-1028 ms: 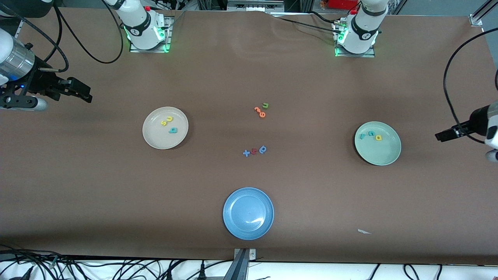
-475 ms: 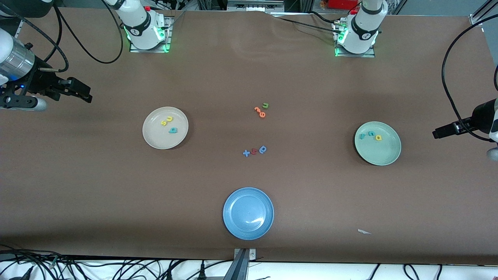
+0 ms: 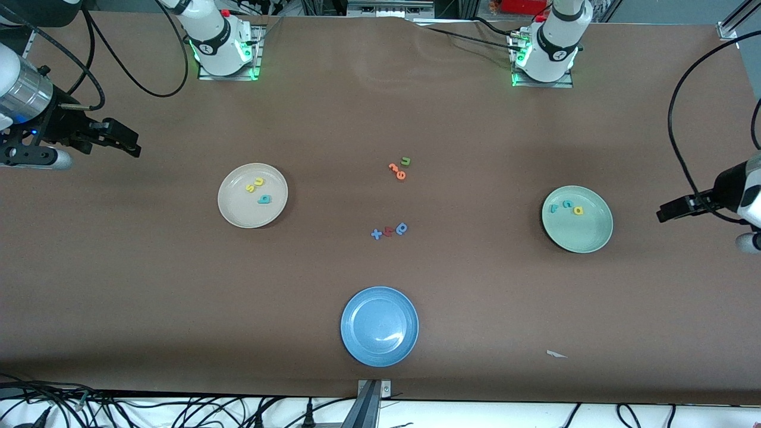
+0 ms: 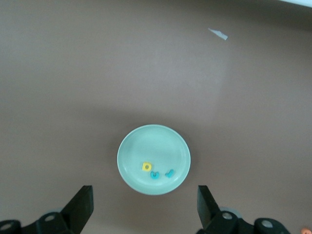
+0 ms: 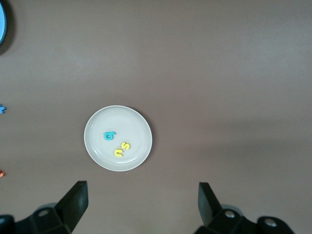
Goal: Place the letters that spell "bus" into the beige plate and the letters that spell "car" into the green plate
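Note:
The beige plate (image 3: 229,208) lies toward the right arm's end of the table and holds a teal "b" (image 3: 264,200), a yellow "u" (image 3: 259,181) and a yellow "s" (image 3: 250,188). Toward the left arm's end, the green plate (image 3: 585,238) holds a teal "r" (image 3: 554,208), a teal "c" (image 3: 568,204) and a yellow "a" (image 3: 578,210). My left gripper (image 3: 669,212) hangs open and empty above the table's end, outside the green plate (image 4: 141,141). My right gripper (image 3: 128,142) waits open and empty, well off the beige plate (image 5: 129,122).
An empty blue plate (image 3: 379,326) sits near the front edge. Mid-table lie orange letters with a green "u" (image 3: 399,168), and nearer the camera a blue and red group (image 3: 389,230). A white scrap (image 3: 556,354) lies near the front edge. Cables loop at both table ends.
My left gripper has drifted slightly toward the green plate, still open. The right arm, the plates and the letters have not moved.

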